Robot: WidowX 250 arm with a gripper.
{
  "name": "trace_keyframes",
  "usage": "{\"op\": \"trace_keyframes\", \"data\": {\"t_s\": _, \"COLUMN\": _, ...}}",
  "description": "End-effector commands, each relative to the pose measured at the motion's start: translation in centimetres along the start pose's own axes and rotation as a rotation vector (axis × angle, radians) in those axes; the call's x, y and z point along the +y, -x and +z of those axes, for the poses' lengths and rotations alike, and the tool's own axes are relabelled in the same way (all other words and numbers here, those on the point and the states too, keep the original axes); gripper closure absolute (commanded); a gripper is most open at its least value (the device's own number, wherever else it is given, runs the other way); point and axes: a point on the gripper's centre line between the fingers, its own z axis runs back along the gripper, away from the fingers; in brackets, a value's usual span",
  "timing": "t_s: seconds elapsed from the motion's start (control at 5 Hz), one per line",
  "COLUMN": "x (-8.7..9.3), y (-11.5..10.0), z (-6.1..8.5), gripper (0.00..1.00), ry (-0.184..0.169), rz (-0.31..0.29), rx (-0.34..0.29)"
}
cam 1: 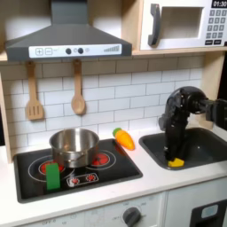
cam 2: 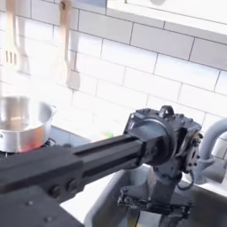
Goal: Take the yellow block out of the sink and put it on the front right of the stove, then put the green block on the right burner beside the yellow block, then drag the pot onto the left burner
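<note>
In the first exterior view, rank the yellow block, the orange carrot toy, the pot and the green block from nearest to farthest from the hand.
1. Yellow block: in the sink, right at the hand.
2. Orange carrot toy: on the counter between stove and sink.
3. Pot: on the stove's back.
4. Green block: stove's front left.

One pot (cam 1: 74,146) stands on one stove (cam 1: 124,166); the stove carries two red burners, one at nine o'clock (cam 1: 40,166) and one at three o'clock (cam 1: 100,160); one green block (cam 1: 53,176); one yellow block (cam 1: 176,162) in one sink (cam 1: 209,141); one orange carrot toy (cam 1: 125,138); two wooden utensils, a spatula (cam 1: 34,93) and a spoon (cam 1: 78,89), hang on the wall; one microwave (cam 1: 182,24); one robot arm (cam 1: 188,105).
</note>
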Motion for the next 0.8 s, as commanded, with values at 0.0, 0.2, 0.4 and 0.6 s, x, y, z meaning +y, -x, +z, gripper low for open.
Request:
{"op": "trace_keyframes", "data": {"t_s": 0.0, "x": 0.8, "y": -0.9, "z": 1.6, "gripper": 0.00, "ry": -0.047, "rz": 0.039, "rx": -0.091}}
{"op": "trace_keyframes", "data": {"t_s": 0.2, "x": 1.3, "y": -0.7, "z": 1.4, "gripper": 0.00, "ry": -0.089, "rz": 0.046, "rx": -0.079}}
{"op": "trace_keyframes", "data": {"t_s": 0.4, "x": 1.7, "y": -0.3, "z": 1.6, "gripper": 0.00, "ry": -0.097, "rz": 0.061, "rx": -0.056}}
{"op": "trace_keyframes", "data": {"t_s": 0.6, "x": 1.4, "y": 0.2, "z": 1.4, "gripper": 0.00, "ry": -0.101, "rz": 0.049, "rx": -0.030}}
